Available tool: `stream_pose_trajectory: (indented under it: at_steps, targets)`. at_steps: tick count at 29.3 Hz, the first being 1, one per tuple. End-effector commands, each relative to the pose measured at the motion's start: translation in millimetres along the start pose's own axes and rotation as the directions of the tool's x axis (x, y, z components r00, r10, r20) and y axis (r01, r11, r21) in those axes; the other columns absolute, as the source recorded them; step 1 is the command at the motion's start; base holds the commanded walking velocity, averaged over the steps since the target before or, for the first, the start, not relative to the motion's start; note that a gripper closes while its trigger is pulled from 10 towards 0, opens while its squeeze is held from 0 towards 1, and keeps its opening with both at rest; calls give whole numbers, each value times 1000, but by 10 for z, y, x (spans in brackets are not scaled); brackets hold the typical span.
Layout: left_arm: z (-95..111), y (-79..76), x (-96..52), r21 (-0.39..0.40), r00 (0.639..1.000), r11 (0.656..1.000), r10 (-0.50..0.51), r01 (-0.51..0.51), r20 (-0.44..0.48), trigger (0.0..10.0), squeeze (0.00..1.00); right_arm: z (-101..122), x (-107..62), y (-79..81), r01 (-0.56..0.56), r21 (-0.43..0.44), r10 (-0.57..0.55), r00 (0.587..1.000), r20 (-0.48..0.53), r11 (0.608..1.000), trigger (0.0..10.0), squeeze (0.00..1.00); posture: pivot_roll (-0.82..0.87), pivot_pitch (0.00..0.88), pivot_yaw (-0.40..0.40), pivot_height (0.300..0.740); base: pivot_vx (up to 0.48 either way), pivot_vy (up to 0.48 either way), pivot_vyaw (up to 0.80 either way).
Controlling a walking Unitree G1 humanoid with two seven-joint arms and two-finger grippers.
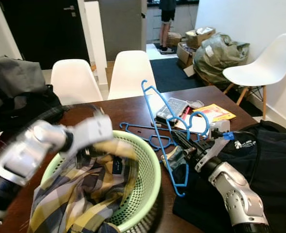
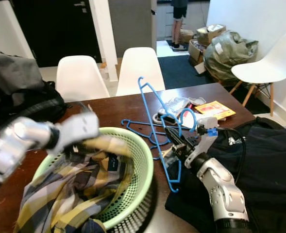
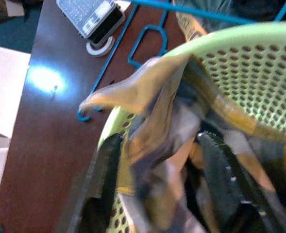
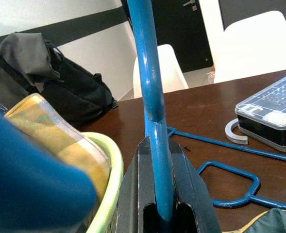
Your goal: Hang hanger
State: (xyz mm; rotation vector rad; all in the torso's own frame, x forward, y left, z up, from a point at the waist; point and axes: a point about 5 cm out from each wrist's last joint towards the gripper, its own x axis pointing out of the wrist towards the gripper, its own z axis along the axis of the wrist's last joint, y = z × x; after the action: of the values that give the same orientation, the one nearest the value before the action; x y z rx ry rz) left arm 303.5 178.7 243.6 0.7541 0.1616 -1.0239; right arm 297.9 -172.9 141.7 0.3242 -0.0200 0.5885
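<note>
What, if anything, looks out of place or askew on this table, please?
A plaid shirt spills over the rim of the green basket, its edge between the left gripper jaws. The right gripper holds a blue hanger tilted upright. Another hanger lies flat on the table.
</note>
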Motion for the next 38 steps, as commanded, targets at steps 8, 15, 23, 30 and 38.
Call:
stream_pose_trajectory:
  at_steps: [8,15,23,30,38]
  targets:
    - [174,-274,-318,-53,948,957,-274,285,164,10000,1000,-31,-4,-3,0,13,1,1000,-17,1000,10000,0,-84,0,5,740,0,0,0]
    - [312,-174,-365,-47,943,974,-201,220,264,10000,1000,-11,-13,-29,13,48,-14,1000,11,999,10000,0,-84,0,7,740,0,0,0]
    - [543,117,-266,-182,860,982,138,-53,492,10000,0,179,-126,-156,-7,298,-66,970,233,954,10000,0,-87,0,9,740,0,0,0]
    - [717,249,-226,-409,685,901,388,-143,617,10000,0,797,-288,-43,-272,304,72,841,537,913,10000,0,-70,0,9,740,0,0,0]
    - [693,362,-195,-586,589,779,587,-224,555,10000,0,1382,-340,57,-253,135,132,806,576,958,10000,0,-82,0,11,740,0,0,0]
